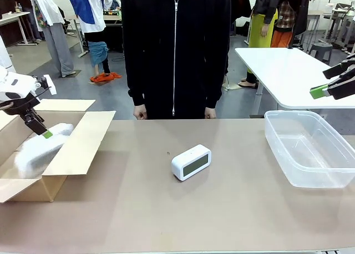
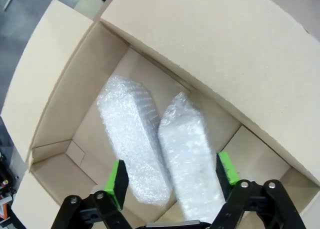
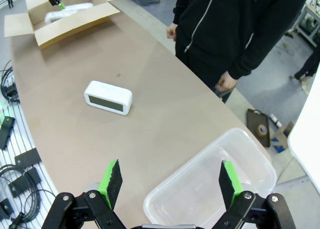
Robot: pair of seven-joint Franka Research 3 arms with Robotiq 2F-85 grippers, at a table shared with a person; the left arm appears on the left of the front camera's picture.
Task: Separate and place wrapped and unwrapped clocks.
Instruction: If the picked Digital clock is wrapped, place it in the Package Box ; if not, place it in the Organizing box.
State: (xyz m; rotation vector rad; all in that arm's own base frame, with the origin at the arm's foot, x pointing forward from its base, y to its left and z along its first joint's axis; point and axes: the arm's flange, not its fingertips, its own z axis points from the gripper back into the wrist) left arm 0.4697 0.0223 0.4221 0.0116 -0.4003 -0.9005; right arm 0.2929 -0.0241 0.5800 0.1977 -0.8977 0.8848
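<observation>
Two wrapped clocks in bubble wrap [image 2: 131,134] [image 2: 189,154] lie side by side in the open cardboard box [image 2: 210,49]. My left gripper [image 2: 171,176] hangs open just above them, its green pads [image 2: 118,184] standing wide of the right-hand one. From the front, the left gripper [image 1: 42,130] is over the box [image 1: 77,148] with a wrapped clock [image 1: 39,147] below it. The unwrapped clock [image 1: 191,162] [image 3: 108,97], glossy white with a grey screen, lies mid-table. My right gripper [image 1: 324,83] [image 3: 169,183] is open and holds nothing, raised above the clear bin.
A clear plastic bin [image 1: 288,154] [image 3: 250,154] sits at the table's right side with nothing in it. A person in a black jacket [image 1: 175,49] stands at the far edge, hands at their sides. A white table [image 1: 283,71] stands behind on the right.
</observation>
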